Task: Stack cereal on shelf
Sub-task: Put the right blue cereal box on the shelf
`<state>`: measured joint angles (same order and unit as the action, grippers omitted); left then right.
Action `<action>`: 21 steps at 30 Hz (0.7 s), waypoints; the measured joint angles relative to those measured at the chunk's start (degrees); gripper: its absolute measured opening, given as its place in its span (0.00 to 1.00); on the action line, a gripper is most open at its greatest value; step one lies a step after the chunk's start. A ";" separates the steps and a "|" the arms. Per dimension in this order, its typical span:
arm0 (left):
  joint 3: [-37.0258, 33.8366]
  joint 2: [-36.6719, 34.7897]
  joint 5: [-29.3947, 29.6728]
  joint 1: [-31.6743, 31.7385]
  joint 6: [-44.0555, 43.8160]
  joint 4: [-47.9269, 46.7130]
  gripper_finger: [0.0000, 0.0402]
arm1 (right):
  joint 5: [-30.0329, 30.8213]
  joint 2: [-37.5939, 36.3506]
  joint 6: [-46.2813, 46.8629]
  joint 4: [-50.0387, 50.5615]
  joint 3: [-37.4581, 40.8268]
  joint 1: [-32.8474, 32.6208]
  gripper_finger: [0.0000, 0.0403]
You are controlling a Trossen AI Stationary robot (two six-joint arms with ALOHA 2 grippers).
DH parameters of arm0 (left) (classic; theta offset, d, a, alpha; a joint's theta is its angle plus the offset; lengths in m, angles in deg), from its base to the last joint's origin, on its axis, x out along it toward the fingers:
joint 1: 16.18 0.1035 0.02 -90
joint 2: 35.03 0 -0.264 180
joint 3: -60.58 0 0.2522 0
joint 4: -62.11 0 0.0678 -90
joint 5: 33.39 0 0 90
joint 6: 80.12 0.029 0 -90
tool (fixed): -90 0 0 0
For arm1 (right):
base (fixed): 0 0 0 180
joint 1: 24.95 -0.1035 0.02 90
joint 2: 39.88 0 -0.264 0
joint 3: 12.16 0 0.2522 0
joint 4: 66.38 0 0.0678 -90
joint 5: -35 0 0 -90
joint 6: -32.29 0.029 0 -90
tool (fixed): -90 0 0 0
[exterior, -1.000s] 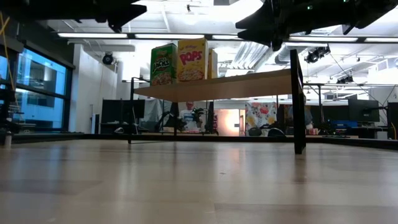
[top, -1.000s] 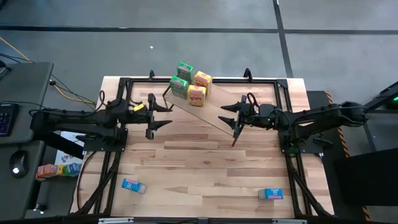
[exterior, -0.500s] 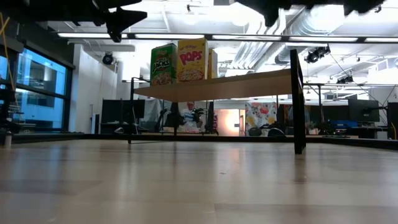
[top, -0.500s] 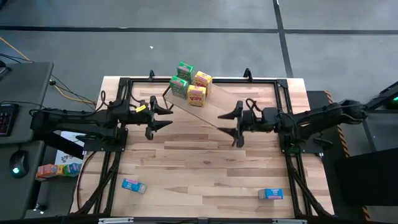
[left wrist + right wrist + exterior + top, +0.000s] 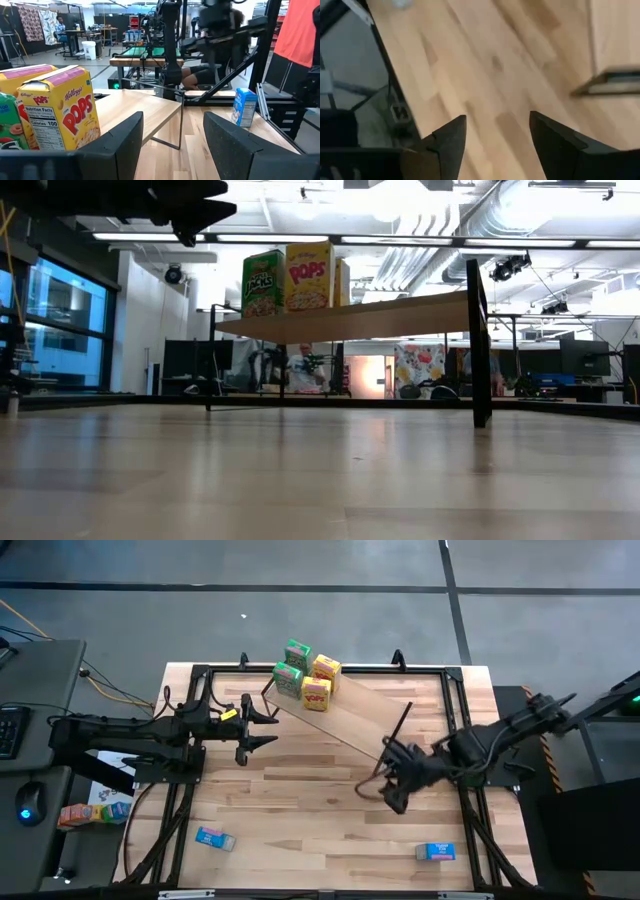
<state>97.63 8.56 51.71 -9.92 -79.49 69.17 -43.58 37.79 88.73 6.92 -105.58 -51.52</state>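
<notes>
The shelf (image 5: pixel 345 718) lies slantwise across the table's far half, standing on thin black legs. Two green boxes (image 5: pixel 292 665) and two yellow boxes (image 5: pixel 320 680) stand upright on its far-left end, also seen in the low view as the green box (image 5: pixel 263 283) and the yellow box (image 5: pixel 308 275). Two blue boxes lie on the table near its near edge, one at the left (image 5: pixel 214 838) and one at the right (image 5: pixel 435 852). My left gripper (image 5: pixel 268 726) hovers open just left of the shelf. My right gripper (image 5: pixel 380 792) is open over the table, nearer than the shelf's right end.
Black frame rails (image 5: pixel 455 720) run along the table's left, right and far sides. In the left wrist view the yellow box (image 5: pixel 60 110) stands close by and the right blue box (image 5: pixel 244 106) farther off. A shelf leg (image 5: pixel 607 82) shows in the right wrist view.
My right gripper has swung away from the shelf's right end toward the table's near edge and tipped downward, leaving the low view. It stays open. My left gripper has kept still. The boxes and the shelf have not moved.
</notes>
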 joint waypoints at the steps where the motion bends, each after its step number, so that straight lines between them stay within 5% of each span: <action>1: 0.00 0.00 0.03 0.00 0.03 0.00 0.50 | -0.33 1.01 1.55 1.62 -1.32 -1.29 0.52; 5: 0.00 0.00 0.98 0.00 0.05 -0.13 0.50 | -3.42 5.23 2.72 7.01 -4.63 -5.47 0.52; 12: 0.02 0.00 1.18 0.00 0.05 -2.64 0.50 | -21.95 11.31 11.07 11.72 -5.55 -8.64 0.52; 21: 0.02 0.00 1.20 0.02 0.05 -2.99 0.50 | -24.63 15.46 17.41 14.41 -5.55 -15.49 0.52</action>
<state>97.65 8.56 52.91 -9.89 -79.43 66.17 -68.20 53.25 106.14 21.33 -111.13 -67.01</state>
